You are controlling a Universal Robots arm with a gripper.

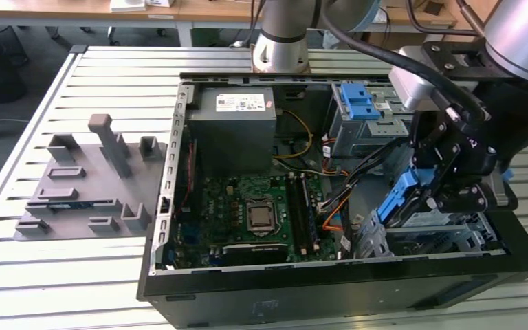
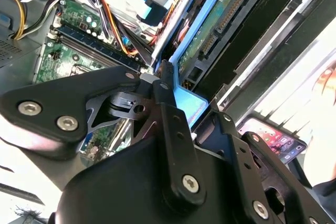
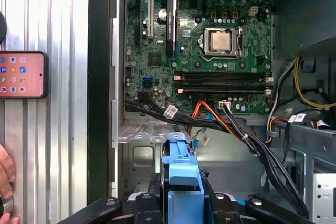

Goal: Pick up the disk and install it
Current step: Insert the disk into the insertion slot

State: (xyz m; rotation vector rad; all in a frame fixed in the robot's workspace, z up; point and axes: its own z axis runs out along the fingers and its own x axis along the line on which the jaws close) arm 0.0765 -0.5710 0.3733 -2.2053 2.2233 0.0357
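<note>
Disk sits clamped in the end effector above the drive bay, cables bunched just beside.

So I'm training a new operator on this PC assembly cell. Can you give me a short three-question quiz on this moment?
1. True or false: the gripper is shut on the disk.
2. Where is the disk? A) lying on the grey fixture at the exterior view's left B) held over the open computer case, near the drive cage C) resting on the power supply
3. Fill in: in the first wrist view, a ____ with a lit screen lies on the slatted table outside the case.

Key
1. True: the fingers clamp the blue-railed disk in the first wrist view.
2. B: it hangs above the drive cage inside the computer case.
3. phone, on the table.
</note>
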